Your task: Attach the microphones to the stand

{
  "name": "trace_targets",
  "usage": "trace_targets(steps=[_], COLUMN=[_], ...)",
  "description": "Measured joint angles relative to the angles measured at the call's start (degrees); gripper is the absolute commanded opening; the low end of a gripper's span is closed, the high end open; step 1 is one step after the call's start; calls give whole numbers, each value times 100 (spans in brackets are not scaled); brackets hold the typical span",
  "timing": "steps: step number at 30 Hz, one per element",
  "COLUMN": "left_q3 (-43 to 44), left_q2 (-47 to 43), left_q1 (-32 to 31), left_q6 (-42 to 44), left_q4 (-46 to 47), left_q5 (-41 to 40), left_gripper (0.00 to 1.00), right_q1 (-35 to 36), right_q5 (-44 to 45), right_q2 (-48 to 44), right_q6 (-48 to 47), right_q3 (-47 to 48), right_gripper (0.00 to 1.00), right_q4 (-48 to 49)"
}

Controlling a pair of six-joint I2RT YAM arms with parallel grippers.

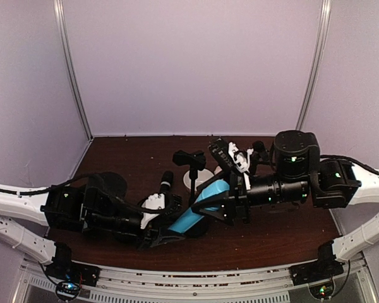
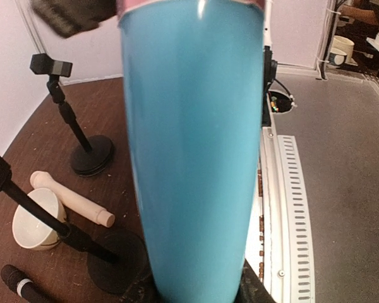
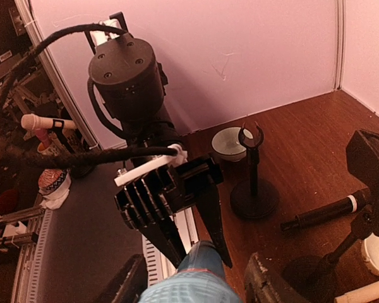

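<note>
**Blue microphone held between both arms, off the stands**

On the left, the left gripper (image 1: 169,228) is clenched on the lower part of the light blue microphone (image 2: 189,158). Its dark fingers (image 3: 211,221) close in on the barrel in the right wrist view. The microphone is raised off the brown table (image 1: 126,158) and slants up and to the right, between the two arms.

Just behind the left gripper, the black microphone (image 1: 166,182) lies flat on the table. In the left wrist view the cream-pink rolling pin also lies flat, beside a cream bowl (image 2: 35,221). A tilted stand (image 2: 117,259) crosses in front of that bowl, and an upright stand (image 2: 88,154) is farther back with its clip empty.

Near the middle of the table a further stand (image 1: 191,158) rises, and nothing is in its holder.

On the right, the right gripper (image 3: 196,289) straddles the blue microphone's upper end, one finger (image 3: 129,284) to each side. Whether it presses on the barrel or only brackets it cannot be told.
</note>
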Motion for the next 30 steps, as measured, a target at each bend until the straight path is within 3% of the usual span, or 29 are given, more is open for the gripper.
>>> trace_targets(steps=[2, 4, 10, 15, 22, 24, 26, 28, 30], left_q3=[0, 0, 0, 0, 2, 2, 0, -9, -24], left_q2=[0, -2, 17, 192, 297, 293, 267, 232, 179], left_q1=[0, 0, 0, 0, 0, 0, 0, 11, 11], left_q6=[-4, -11, -33, 37, 162, 166, 179, 195, 197], left_q4=[2, 13, 105, 168, 164, 168, 164, 173, 188], left_q5=[-170, -323, -595, -656, -551, -492, -424, -374, -356], left_gripper=[25, 40, 47, 43, 20, 11, 5, 3, 2], right_q1=[-4, -11, -61, -66, -90, -90, -90, -90, -96], right_q5=[13, 44, 22, -44, -87, -90, -94, -114, -94], right_q2=[-4, -15, -131, -264, -267, -267, -267, -267, -273], right_q6=[39, -4, -164, -302, -389, -398, -411, -457, -549], right_q3=[2, 2, 0, 0, 0, 0, 0, 0, 0], right_gripper=[42, 36, 33, 33, 33, 41, 60, 75, 81], right_q4=[-31, -26, 0, -9, -31, -31, -22, -4, -42])
